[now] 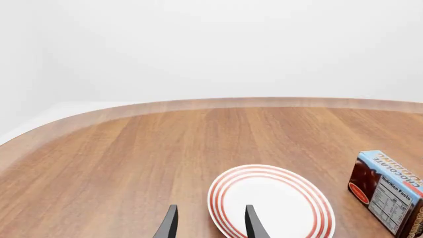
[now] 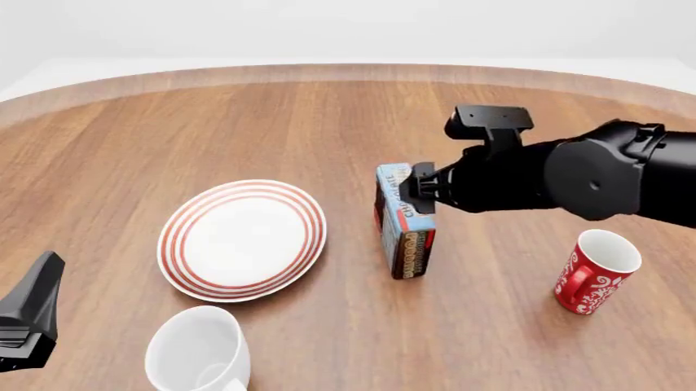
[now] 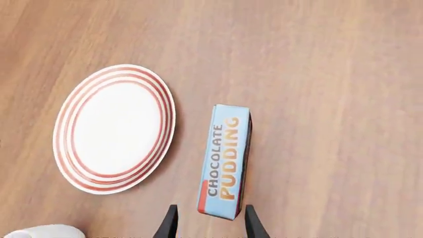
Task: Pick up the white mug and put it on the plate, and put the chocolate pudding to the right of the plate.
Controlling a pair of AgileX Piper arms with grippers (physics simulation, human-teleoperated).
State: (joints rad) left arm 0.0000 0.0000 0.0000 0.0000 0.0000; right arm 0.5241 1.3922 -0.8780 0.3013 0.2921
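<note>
A brown wooden worktop [image 2: 326,122] is backed by plain white walls. The pudding box [image 2: 405,220] stands just right of the plate [image 2: 241,239], between the right pincer's [image 3: 209,223] spread fingers. Only the front view shows the red mug [image 2: 592,271]. The white mug [image 2: 199,356] is cut off near the plate. The left pincer [image 1: 210,223] is open and empty.
</note>
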